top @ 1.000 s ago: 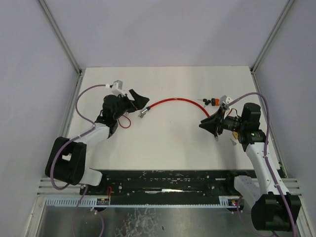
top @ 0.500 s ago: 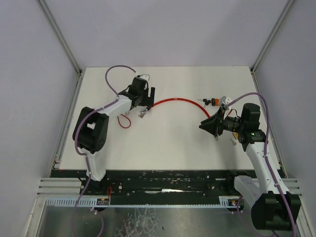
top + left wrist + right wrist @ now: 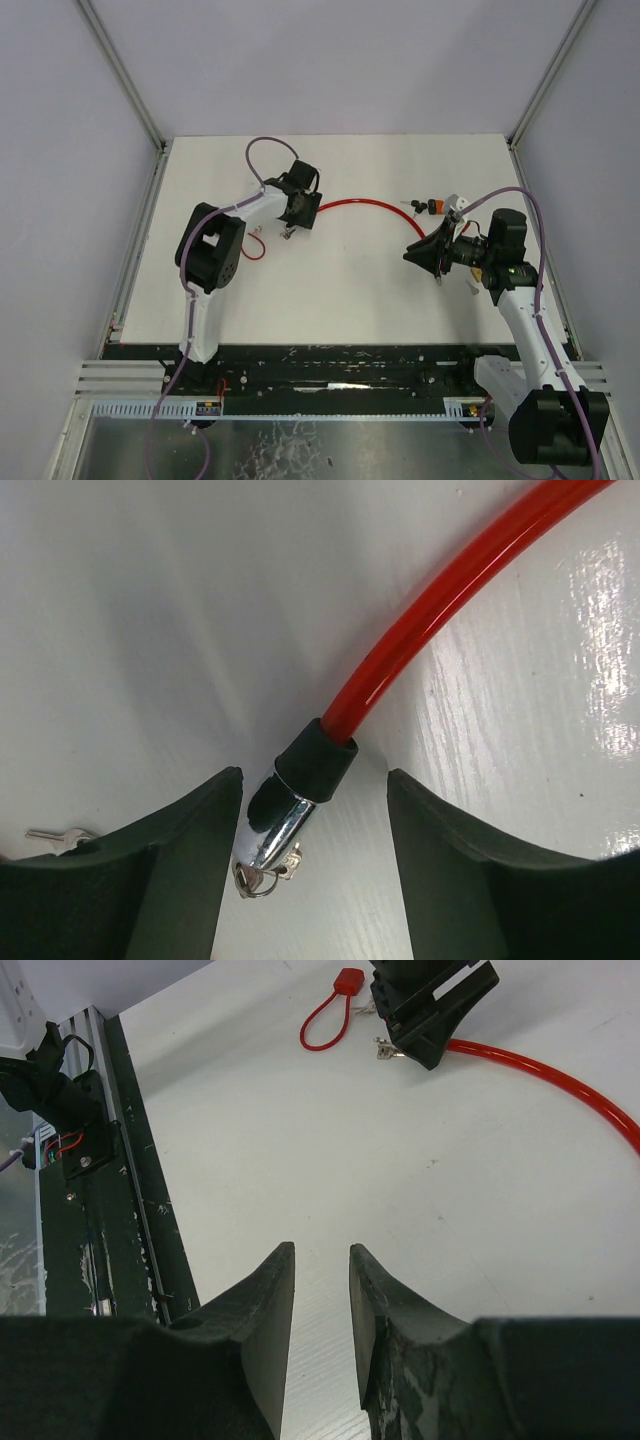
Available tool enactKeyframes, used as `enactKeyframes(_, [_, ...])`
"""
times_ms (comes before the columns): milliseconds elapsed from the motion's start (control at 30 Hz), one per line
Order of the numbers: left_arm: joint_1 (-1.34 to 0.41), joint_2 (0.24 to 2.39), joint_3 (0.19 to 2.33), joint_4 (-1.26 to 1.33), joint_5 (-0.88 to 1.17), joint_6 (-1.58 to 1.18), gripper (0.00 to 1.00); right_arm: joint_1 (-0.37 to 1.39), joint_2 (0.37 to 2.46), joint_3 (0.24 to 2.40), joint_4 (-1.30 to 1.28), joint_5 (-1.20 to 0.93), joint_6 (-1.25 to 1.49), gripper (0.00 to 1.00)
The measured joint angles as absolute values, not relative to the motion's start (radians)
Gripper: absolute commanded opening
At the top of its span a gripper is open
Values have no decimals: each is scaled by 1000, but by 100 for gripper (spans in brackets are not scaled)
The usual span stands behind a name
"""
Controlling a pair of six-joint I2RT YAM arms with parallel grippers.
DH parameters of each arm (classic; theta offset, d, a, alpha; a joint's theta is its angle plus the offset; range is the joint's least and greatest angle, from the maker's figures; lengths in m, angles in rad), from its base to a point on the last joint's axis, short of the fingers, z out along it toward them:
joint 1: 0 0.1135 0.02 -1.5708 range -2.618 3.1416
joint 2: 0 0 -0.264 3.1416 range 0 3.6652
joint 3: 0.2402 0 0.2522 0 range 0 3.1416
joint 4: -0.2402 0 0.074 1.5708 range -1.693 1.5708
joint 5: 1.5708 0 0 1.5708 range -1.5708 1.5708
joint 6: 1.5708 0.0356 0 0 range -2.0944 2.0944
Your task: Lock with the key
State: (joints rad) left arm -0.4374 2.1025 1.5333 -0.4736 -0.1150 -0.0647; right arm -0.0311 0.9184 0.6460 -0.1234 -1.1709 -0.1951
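The left gripper point(image 3: 312, 774) straddles the red cable lock's point(image 3: 440, 610) chrome end point(image 3: 275, 825) low in its wrist frame, jaws spread and untouching, likely to pinch that end point(image 3: 260, 878) there, while the right gripper point(image 3: 413, 255), narrowly parted and empty, hangs mid-right overhead.

Cable: red plastic-sheathed cable point(image 3: 355, 203), flat on the white table point(image 3: 350, 290), bowed in one long arc from left to right.
Left end: black rubber collar point(image 3: 315, 765) running into a tapered chrome tip point(image 3: 272, 825), aimed near-left, plugged into nothing.
Key: small silver key on a wire ring point(image 3: 262, 878), right at the chrome tip, touching or just overlapping, hard to call.
Second key: another small silver key point(image 3: 55, 834), flat, apart from the tip.
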Motion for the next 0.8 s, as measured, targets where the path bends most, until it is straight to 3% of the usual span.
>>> enactKeyframes(433, [-445,2118,1558,-508,-142,-49,41,-32,919,646,-123,-1171,-194,35])
enactKeyframes(700, [-451,2123,1561,-508,-152,-44,9,-33,919,646,-123,-1171,-194,35])
enactKeyframes(800, [-459,2120,1560,-509,-161,-46,5,-33,919,646,-123,-1171,-194,35])
